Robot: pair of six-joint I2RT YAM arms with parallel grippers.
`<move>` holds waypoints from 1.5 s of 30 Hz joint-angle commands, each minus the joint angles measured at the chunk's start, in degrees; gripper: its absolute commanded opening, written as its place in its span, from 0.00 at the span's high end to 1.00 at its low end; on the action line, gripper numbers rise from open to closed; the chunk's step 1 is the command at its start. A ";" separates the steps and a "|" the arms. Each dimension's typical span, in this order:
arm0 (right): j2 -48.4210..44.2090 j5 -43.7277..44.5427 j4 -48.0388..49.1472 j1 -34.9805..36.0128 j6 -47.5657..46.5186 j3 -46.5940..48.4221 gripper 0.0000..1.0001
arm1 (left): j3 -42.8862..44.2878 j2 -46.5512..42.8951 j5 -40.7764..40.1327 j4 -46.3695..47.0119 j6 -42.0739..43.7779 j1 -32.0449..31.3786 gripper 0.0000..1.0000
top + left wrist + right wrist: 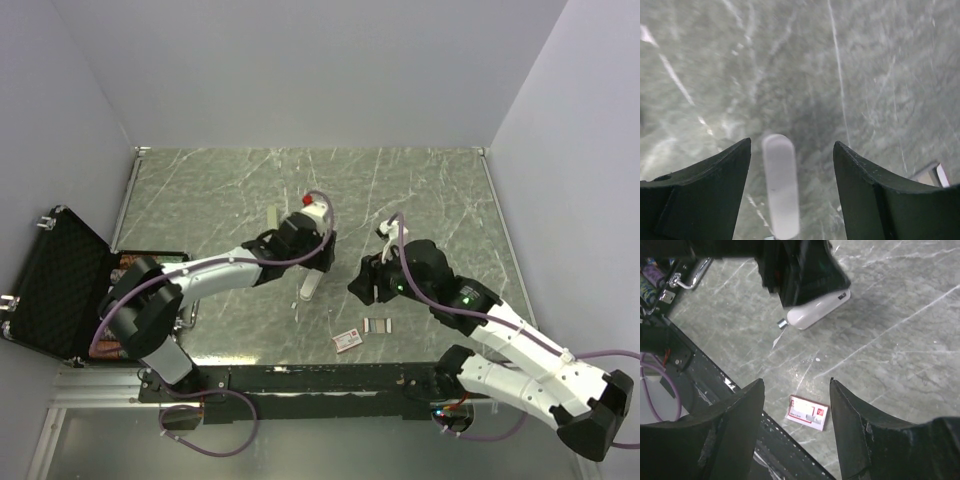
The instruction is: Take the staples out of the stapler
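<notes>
Apparently unloading done | staples lie just off stapler's near end | left gripper spread over stapler, beyond box | right gripper spread, empty, above box | next: lower left gripper and close it on stapler.

My left arm reaches to the middle of the tabletop | my left gripper points down, jaws apart | my right arm folds inward | my right gripper has its jaws apart, holding nothing
</notes>
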 commanded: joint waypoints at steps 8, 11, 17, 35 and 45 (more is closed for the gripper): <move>-1.20 0.51 -1.46 0.31 0.51 -1.26 0.36 | -0.15 5.59 -5.77 -1.53 1.54 -4.96 0.27; -1.11 0.24 -0.85 0.31 0.51 -1.52 0.35 | -0.77 4.45 -7.97 -1.44 1.54 -4.96 0.27; 0.21 -0.90 0.20 0.31 0.95 -1.79 0.35 | -0.07 4.44 -8.07 -2.06 2.07 -4.96 0.26; -0.76 -0.99 1.00 0.31 2.01 -3.19 0.35 | 1.51 8.22 -2.88 -0.30 3.56 -5.83 0.34; -0.76 -2.13 2.14 0.31 2.80 -4.42 0.39 | 3.62 9.37 -4.81 -0.21 4.88 -6.89 0.44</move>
